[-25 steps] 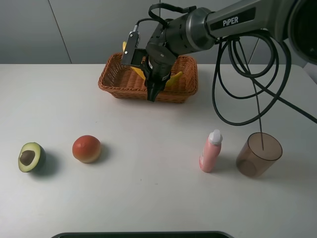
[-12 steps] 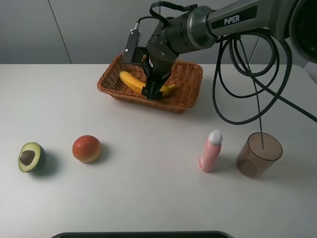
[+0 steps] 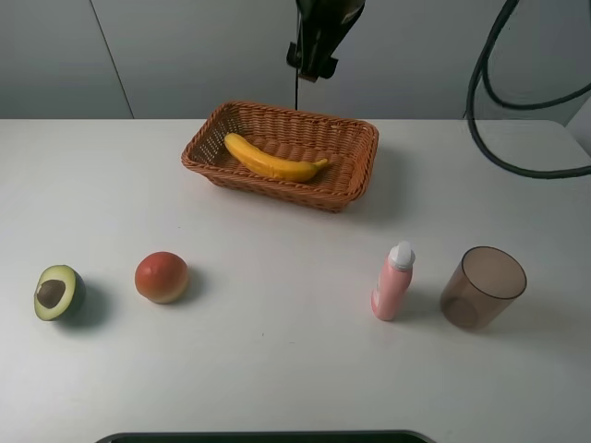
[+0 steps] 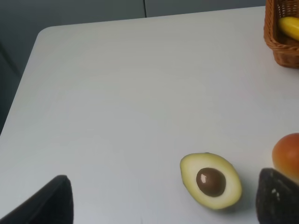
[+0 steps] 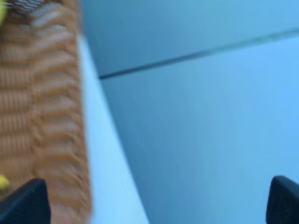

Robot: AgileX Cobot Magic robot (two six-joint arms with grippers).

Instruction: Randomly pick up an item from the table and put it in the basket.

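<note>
The yellow banana point(image 3: 272, 159) lies loose in the orange-brown wicker basket point(image 3: 277, 189) at the back of the white table point(image 3: 277, 360). My right gripper point(image 3: 312, 66) hangs high above the basket's back rim, clear of it; its wrist view point(image 5: 154, 203) is blurred, with the fingertips far apart and nothing between them, beside the basket wall point(image 5: 46, 93). My left gripper point(image 4: 163, 198) is open and empty, low over the table's left part, and does not show in the exterior view. The basket corner point(image 4: 280, 46) and banana end point(image 4: 290, 25) show in the left wrist view.
A halved avocado point(image 3: 59, 292) point(image 4: 211, 180) and a round red-orange fruit point(image 3: 162, 277) point(image 4: 287, 154) lie front left. A pink bottle point(image 3: 392, 281) and a translucent brown cup point(image 3: 482, 288) stand front right. Black cables point(image 3: 517, 157) hang at the back right.
My right gripper has let go of the banana in the basket and risen well above it. The banana now lies flat in the basket.
</note>
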